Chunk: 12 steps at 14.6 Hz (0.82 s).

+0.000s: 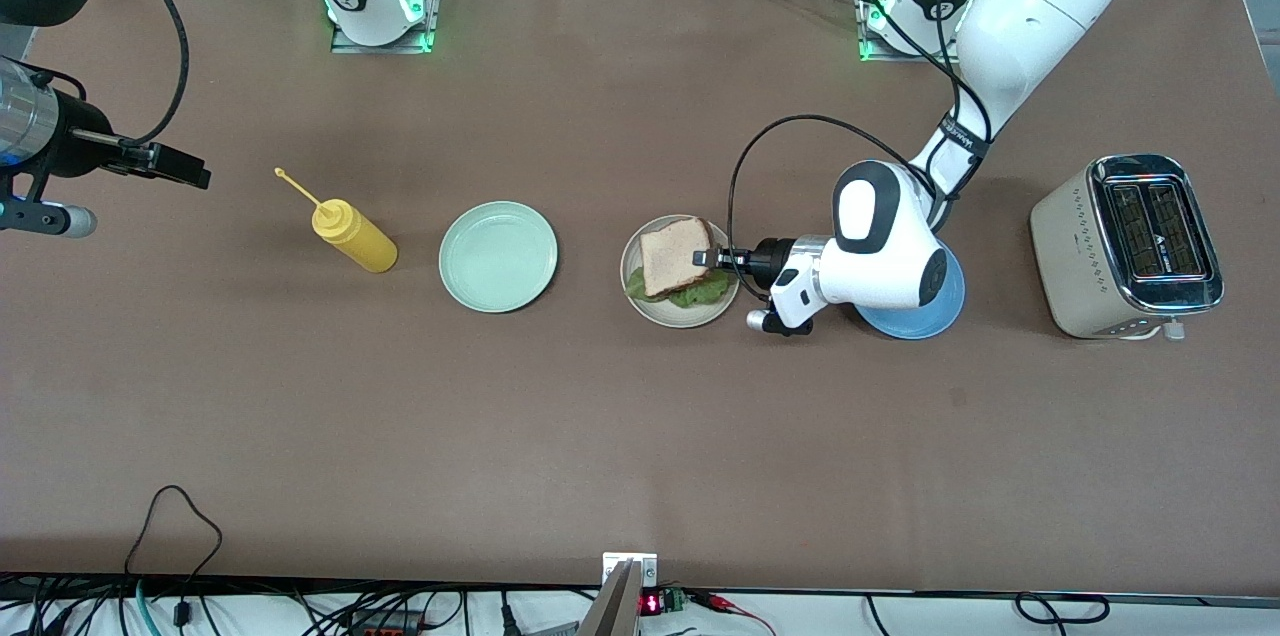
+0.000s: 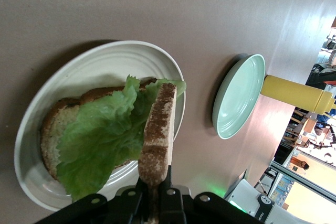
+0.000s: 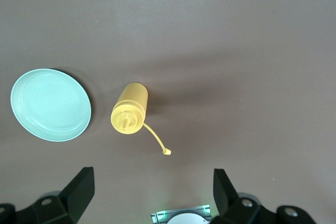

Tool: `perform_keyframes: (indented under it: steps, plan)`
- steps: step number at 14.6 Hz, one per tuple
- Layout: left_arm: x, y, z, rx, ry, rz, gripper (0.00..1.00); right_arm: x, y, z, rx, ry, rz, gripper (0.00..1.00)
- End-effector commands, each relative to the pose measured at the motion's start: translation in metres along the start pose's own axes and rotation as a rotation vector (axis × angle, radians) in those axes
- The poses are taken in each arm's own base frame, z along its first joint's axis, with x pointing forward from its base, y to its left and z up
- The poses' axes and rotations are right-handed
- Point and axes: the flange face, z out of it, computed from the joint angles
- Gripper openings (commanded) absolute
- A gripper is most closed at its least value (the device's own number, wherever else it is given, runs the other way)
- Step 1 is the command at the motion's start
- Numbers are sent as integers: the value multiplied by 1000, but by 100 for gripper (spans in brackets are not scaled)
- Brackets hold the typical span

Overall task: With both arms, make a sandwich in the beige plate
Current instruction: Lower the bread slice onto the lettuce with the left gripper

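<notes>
The beige plate (image 1: 648, 309) (image 2: 32, 174) sits mid-table with a bread slice (image 2: 51, 129) lying in it and a ruffled green lettuce leaf (image 1: 703, 294) (image 2: 100, 135) on top. My left gripper (image 1: 704, 258) (image 2: 156, 183) is shut on the edge of a second toasted slice (image 1: 675, 256) (image 2: 159, 124). It holds that slice tilted over the lettuce, and I cannot tell whether the slice touches the leaf. My right gripper (image 1: 185, 166) (image 3: 152, 171) waits open and empty, high over the table's right-arm end near the yellow bottle.
A mint-green plate (image 1: 497, 256) (image 3: 50, 104) and a yellow squeeze bottle (image 1: 355, 236) (image 3: 129, 108) stand beside the beige plate toward the right arm's end. A blue plate (image 1: 925, 324) lies under the left arm's wrist. A toaster (image 1: 1130, 246) stands at the left arm's end.
</notes>
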Motion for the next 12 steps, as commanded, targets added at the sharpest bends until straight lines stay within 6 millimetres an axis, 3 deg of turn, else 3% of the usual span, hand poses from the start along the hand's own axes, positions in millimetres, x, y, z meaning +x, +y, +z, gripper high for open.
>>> perform_keyframes:
  steps: [1, 6, 9, 10, 11, 12]
  plan:
    - [7, -9, 2, -35, 1, 14, 1, -1, 0, -4, -6, 3, 12, 100]
    - [10, -25, 10, -39, -12, 30, 2, -1, -1, -3, -7, 0, 12, 100]
    - [19, -22, 7, -43, 1, 76, 7, -1, -1, -4, -6, 3, 12, 100]
    - [21, -24, 7, -42, 3, 79, 12, -1, -1, -4, -8, 4, 12, 100]
    - [21, -26, 9, -41, 0, 78, 25, -1, -1, -3, -7, 2, 12, 100]
    - [22, -30, 11, -41, -3, 73, 46, -1, -1, -3, -8, 2, 12, 100]
